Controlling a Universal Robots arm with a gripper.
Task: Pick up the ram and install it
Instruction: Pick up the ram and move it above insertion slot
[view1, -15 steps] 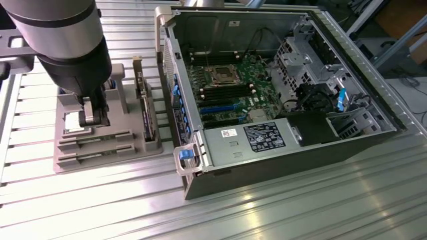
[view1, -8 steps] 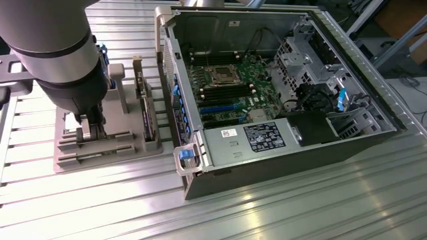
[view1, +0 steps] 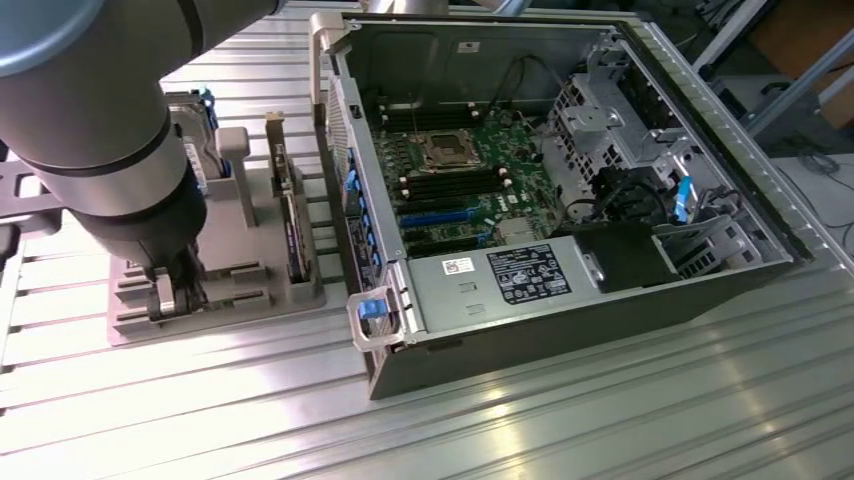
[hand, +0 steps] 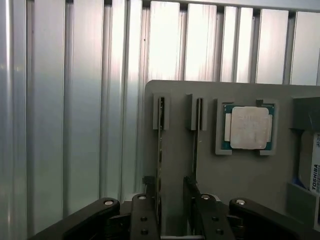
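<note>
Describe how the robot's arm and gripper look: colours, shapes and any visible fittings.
The arm is made of thick round segments, blue-grey in the exterior view, with a lighter silver-grey band around one joint and a black section below it. The gripper is black, built from flat jointed link bars that end in two narrow fingers. Small silver pins or screw heads sit at its pivots.

Ram (hand: 160, 145) end hidden behind pincer (hand: 169, 197).

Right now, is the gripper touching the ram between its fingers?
Cannot tell. In the wrist view the open gripper straddles the ram; one finger sits right beside its edge, with no plain gap or contact.
</note>
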